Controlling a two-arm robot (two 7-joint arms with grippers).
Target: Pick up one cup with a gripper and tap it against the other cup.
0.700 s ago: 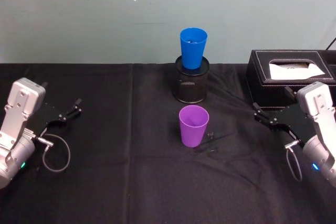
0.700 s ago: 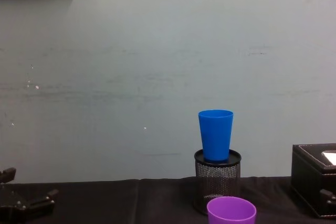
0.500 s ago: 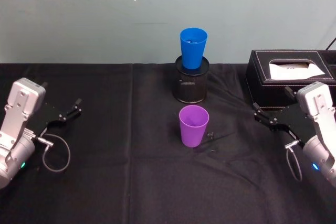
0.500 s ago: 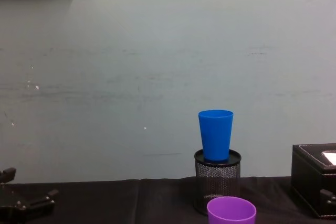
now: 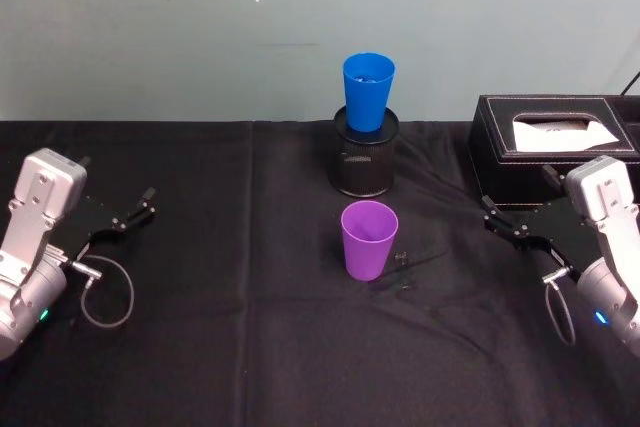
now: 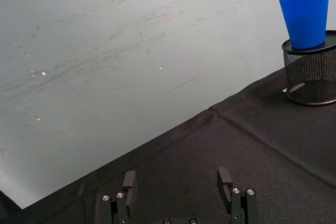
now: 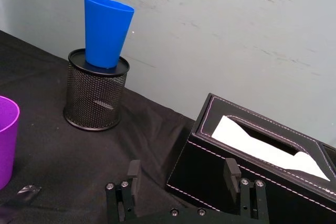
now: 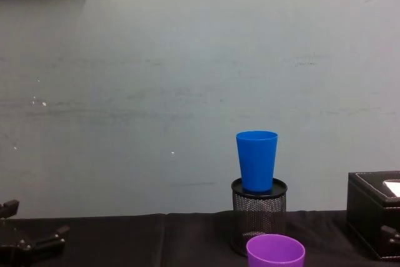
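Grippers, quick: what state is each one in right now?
Left gripper: open, holding nothing.
Right gripper: open, holding nothing, next to the tissue box.

1. purple cup (image 5: 369, 239): smooth plastic, faint sheen.
2. blue cup (image 5: 367, 90): same smooth plastic.
3. pot (image 5: 365, 159): black wire mesh, looks metal.
4. tablecloth (image 5: 250, 347): matt black cloth, creased.
5. box (image 5: 500, 162): black leather-look, pale stitching; paper tissue (image 5: 565, 130).
6. my left gripper (image 6: 176, 174) and right gripper (image 7: 182, 165): matt black.
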